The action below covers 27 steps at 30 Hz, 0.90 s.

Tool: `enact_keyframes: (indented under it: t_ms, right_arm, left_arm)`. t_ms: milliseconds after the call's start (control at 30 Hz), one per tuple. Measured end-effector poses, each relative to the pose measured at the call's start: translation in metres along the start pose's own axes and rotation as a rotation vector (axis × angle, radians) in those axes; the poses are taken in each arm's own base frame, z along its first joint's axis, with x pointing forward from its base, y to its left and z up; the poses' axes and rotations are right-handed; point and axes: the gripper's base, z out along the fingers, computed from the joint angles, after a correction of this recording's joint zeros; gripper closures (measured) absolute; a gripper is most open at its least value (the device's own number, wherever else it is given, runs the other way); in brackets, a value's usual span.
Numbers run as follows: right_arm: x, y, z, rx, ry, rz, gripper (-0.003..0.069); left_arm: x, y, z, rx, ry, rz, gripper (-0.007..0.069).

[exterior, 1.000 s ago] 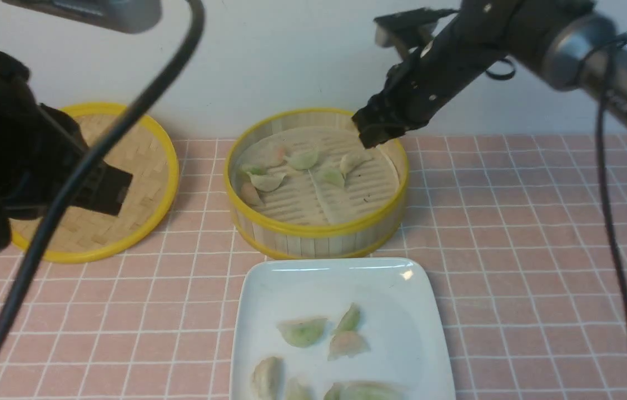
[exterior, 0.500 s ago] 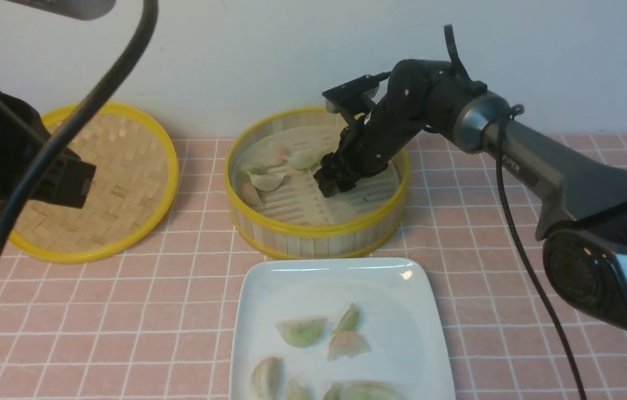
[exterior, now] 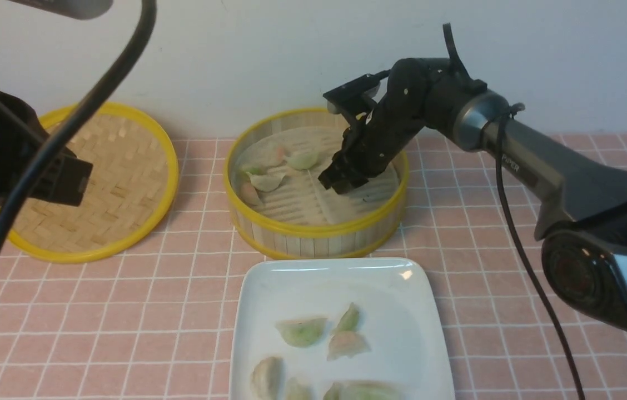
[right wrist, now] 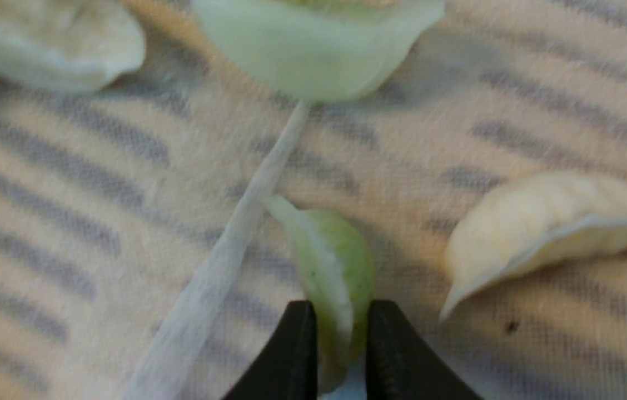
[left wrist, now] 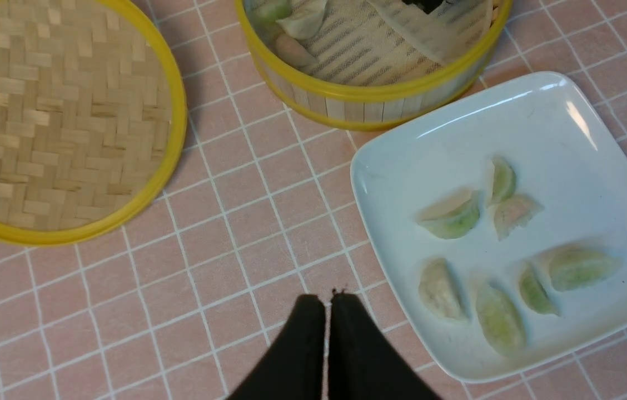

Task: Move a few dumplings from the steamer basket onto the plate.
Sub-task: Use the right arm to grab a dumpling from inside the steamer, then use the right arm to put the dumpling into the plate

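At the bench's (exterior: 180, 322) far edge, a round basket (exterior: 313, 230); just in front, toward the near edge, a white plate (exterior: 402, 333) with 7 dumplings (left wrist: 586, 268), green, whitish and pinkish. Down inside the basket, right of its middle, the right gripper (right wrist: 341, 311), closed to a narrow gap on 1 green dumpling (right wrist: 338, 255), pinched between 2 black fingertips. Near that, a cream dumpling (right wrist: 541, 216); toward the basket's left edge, a pale one (exterior: 266, 181). Toward the bench's far left corner, a woven lid (exterior: 119, 183). On the left side, the left gripper (left wrist: 328, 303), shut and empty.
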Motion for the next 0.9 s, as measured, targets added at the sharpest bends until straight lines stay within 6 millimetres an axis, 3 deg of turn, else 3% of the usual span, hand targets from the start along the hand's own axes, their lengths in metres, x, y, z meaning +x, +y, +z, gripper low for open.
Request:
enact_keyframes:
  t_ms: [100, 233, 333, 433, 467, 600, 700, 833, 900]
  right_arm:
    - [-0.007, 0.004, -0.024, -0.008, 0.007, -0.006, 0.0571]
    - [-0.022, 0.009, -0.070, 0.030, -0.067, 0.022, 0.0571]
    - [-0.023, 0.015, -0.102, 0.045, -0.084, 0.048, 0.0571]
    - [-0.009, 0.027, -0.138, 0.029, -0.056, 0.067, 0.0571]
    - [0.000, 0.030, -0.139, 0.015, -0.027, 0.078, 0.0571]
    - [0.052, 0.063, -0.170, -0.065, 0.084, 0.095, 0.0571]
    - [0.090, 0.086, -0.175, -0.106, 0.158, 0.091, 0.0571]
    - [0.136, 0.108, -0.148, -0.124, 0.219, 0.104, 0.0571]
    - [0.149, 0.113, -0.133, -0.115, 0.217, 0.113, 0.0571]
  left_arm:
    - [0.000, 0.000, 0.000, 0.000, 0.000, 0.000, 0.0631]
    - [0.000, 0.000, 0.000, 0.000, 0.000, 0.000, 0.0631]
    - [0.000, 0.000, 0.000, 0.000, 0.000, 0.000, 0.0631]
    - [0.000, 0.000, 0.000, 0.000, 0.000, 0.000, 0.0631]
    - [0.000, 0.000, 0.000, 0.000, 0.000, 0.000, 0.0631]
    - [0.000, 0.000, 0.000, 0.000, 0.000, 0.000, 0.0631]
    - [0.000, 0.000, 0.000, 0.000, 0.000, 0.000, 0.0631]
    - [0.000, 0.000, 0.000, 0.000, 0.000, 0.000, 0.0631]
    - [0.000, 0.000, 0.000, 0.000, 0.000, 0.000, 0.0631]
